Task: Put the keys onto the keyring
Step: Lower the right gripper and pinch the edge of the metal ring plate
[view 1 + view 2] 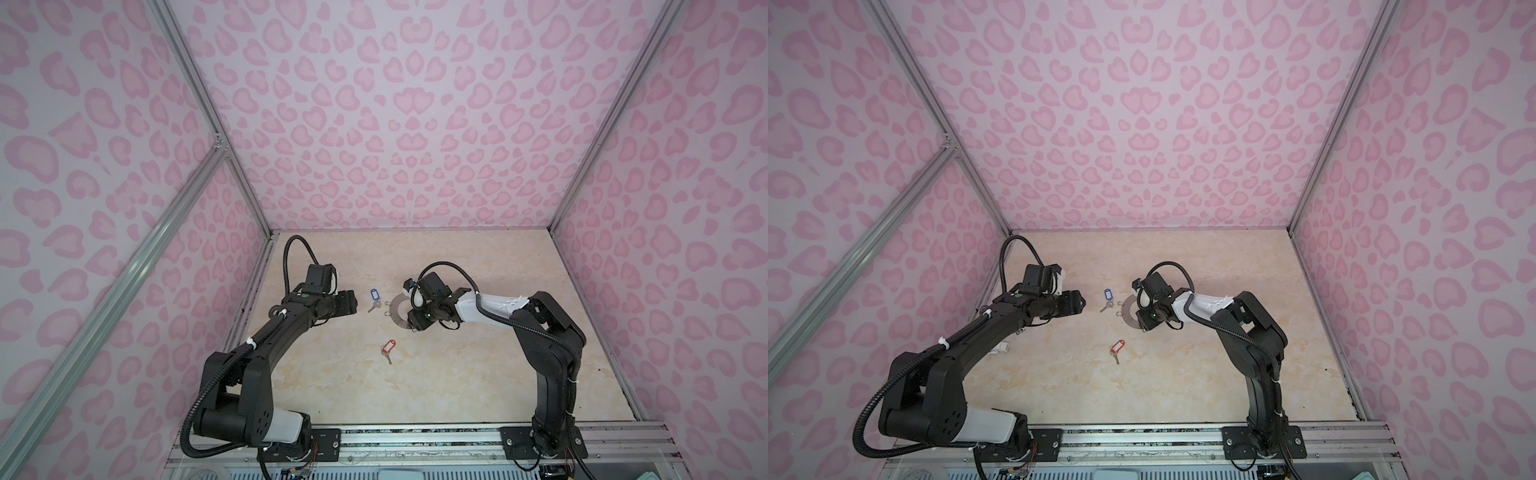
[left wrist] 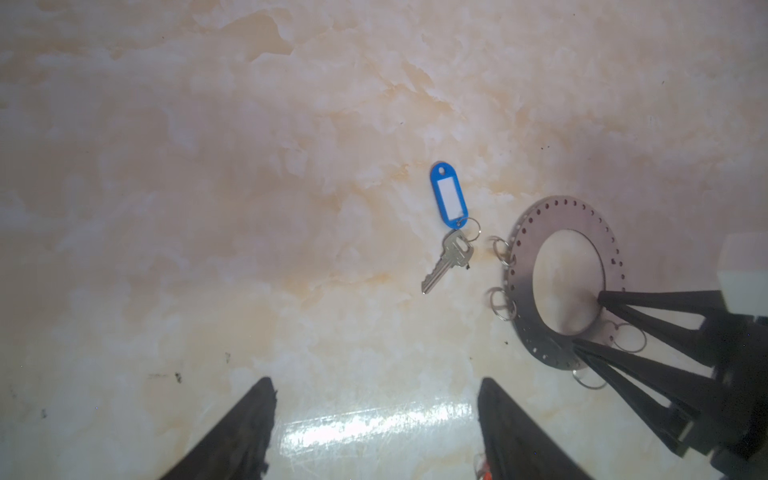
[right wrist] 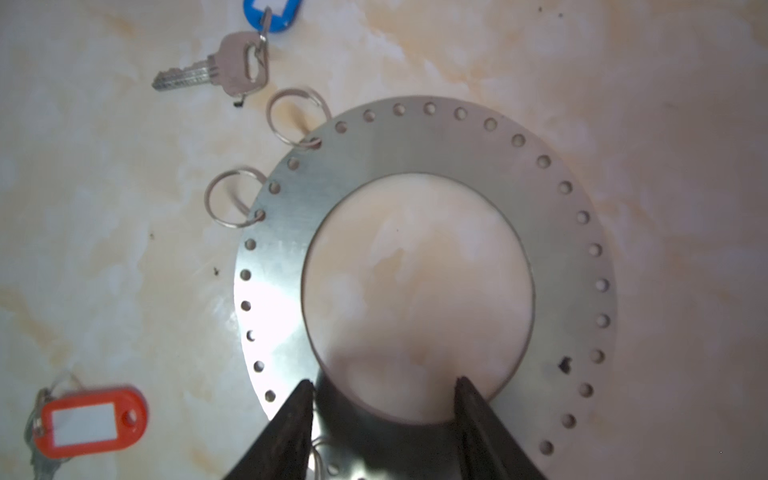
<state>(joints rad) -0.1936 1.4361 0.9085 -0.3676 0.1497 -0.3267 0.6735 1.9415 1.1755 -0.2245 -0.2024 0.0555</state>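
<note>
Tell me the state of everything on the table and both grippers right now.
blue-tag key: flat on the table, beside the keyring, not attached.
orange-red-tag key: flat on the table, apart from the keyring, not attached.
keyring: flat on the table, no keys on it.
left gripper: open, empty.
right gripper: open, fingertips over the keyring's band.

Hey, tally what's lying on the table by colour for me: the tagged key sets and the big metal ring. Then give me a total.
Blue-tagged key set: 1
Orange-red-tagged key set: 1
Grey keyring disc: 1
Total: 3
</note>
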